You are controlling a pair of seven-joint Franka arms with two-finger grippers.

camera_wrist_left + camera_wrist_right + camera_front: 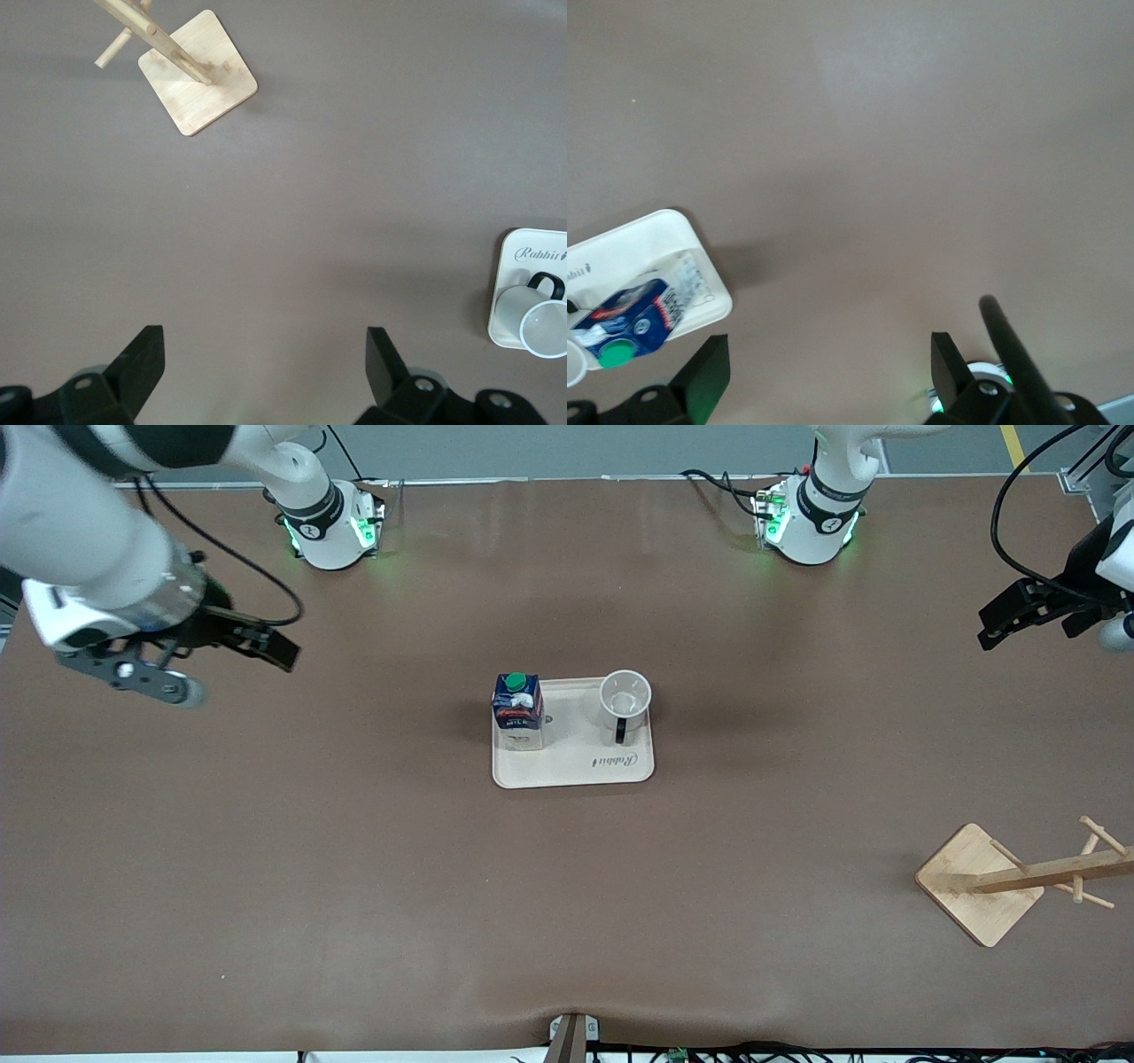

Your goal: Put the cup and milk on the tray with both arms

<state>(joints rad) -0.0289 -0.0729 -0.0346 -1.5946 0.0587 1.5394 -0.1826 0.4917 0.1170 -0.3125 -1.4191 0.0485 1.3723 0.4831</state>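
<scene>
The cream tray [576, 769] lies at the table's middle. The blue milk carton [517, 707] with its green cap stands upright on the tray, at the right arm's end. The white cup [625, 698] stands upright on the tray at the left arm's end, its black handle toward the front camera. My right gripper [273, 648] is open and empty, raised over bare table near the right arm's end. My left gripper [985, 629] is open and empty, raised over the left arm's end. The left wrist view shows the open gripper [264, 354], cup [542, 324] and tray [530, 257]. The right wrist view shows the open gripper [828, 363], milk [631, 324] and tray [660, 237].
A wooden mug stand with a square base [979, 884] stands near the front edge at the left arm's end; it also shows in the left wrist view [197, 84]. The arm bases [332, 527] [811, 522] stand along the table edge farthest from the front camera.
</scene>
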